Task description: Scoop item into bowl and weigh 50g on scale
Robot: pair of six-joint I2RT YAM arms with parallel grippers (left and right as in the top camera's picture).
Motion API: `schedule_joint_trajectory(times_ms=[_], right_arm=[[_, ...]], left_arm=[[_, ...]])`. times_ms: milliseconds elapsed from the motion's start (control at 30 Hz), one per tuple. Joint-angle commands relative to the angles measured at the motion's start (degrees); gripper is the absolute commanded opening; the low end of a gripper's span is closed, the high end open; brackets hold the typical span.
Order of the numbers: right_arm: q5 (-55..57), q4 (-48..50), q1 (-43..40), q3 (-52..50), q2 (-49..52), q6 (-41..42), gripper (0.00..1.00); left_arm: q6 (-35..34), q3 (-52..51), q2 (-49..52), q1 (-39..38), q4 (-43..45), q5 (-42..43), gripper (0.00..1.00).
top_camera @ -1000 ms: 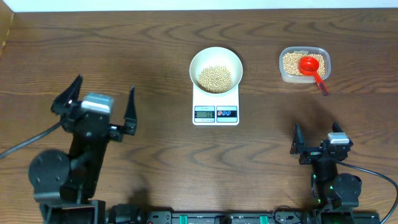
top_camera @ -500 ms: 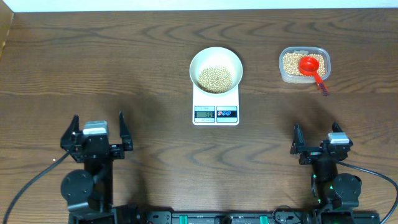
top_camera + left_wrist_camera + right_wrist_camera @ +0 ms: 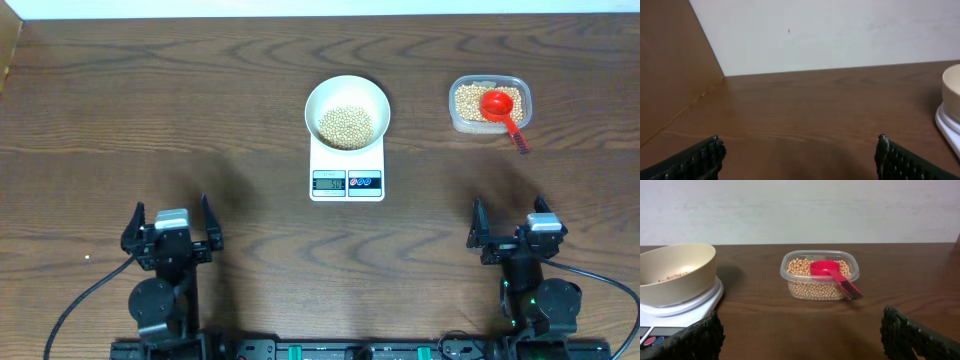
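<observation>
The brown wooden table [image 3: 120,100] carries everything, and the white scale [image 3: 347,170] near its middle serves as the landmark. Both arms sit folded at the near edge, well back from the scale. The left gripper [image 3: 172,208] is to the scale's near left, and the right gripper [image 3: 508,212] to its near right. Each has its jaws spread wide with nothing between them.

The white bowl [image 3: 312,100] rests squarely on the scale's platform, covering all but the front strip with the display and buttons. The digits are too small to read. To the right of the scale, well apart from it, stands a clear plastic tub [image 3: 452,105].

A red scoop [image 3: 497,104] lies in the tub with its cup on the stock. Its handle runs diagonally over the tub's near right rim, pointing towards the robot's side. The beans [image 3: 346,126] form a small heap in the bottom of the bowl, and more fill the tub.

If the weight is short, the right arm is plainly the nearer one. The scoop lies almost straight ahead of the right gripper, so a grasp should close across the handle's slanted axis.
</observation>
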Motion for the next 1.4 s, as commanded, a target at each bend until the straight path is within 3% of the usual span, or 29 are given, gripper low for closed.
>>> schedule_joint_trajectory(times_ms=[0,1367], right_arm=[[-0.1,-0.3,0.5,-0.1,-0.4,-0.6,0.99],[-0.1,-0.3,0.5,-0.1,-0.4,-0.6,0.99]], left_arm=[[-0.3,-2.4,-2.4,0.3,0.5,-0.7,0.98],[-0.7,-9.3,-4.6,0.1,2.4,-0.1,0.98]])
